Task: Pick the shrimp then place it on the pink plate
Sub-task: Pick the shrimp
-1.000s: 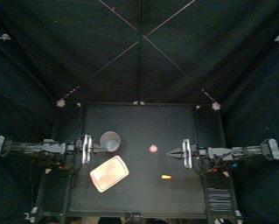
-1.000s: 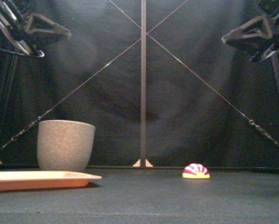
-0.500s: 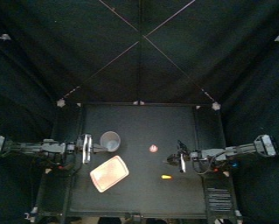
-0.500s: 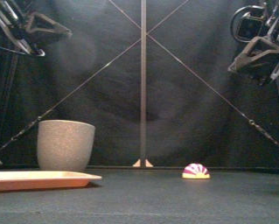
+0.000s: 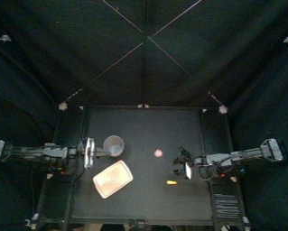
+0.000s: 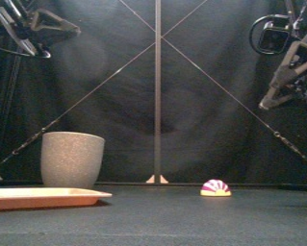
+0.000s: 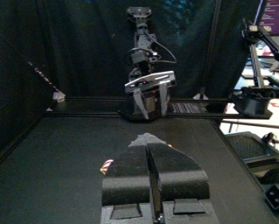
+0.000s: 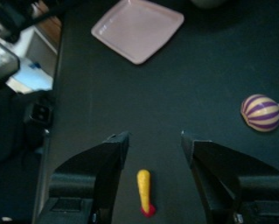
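Swinging toward the front edge and tipping down in the last moment, with the right claw [image 8: 152, 138] spread apart over the yellow shrimp [image 8: 142, 192] lying on the surface [image 5: 146, 195] well apart from the pink plate [image 5: 112, 179], seemingly lined up for descent, left claw [image 7: 151, 149] pressed together at rest.
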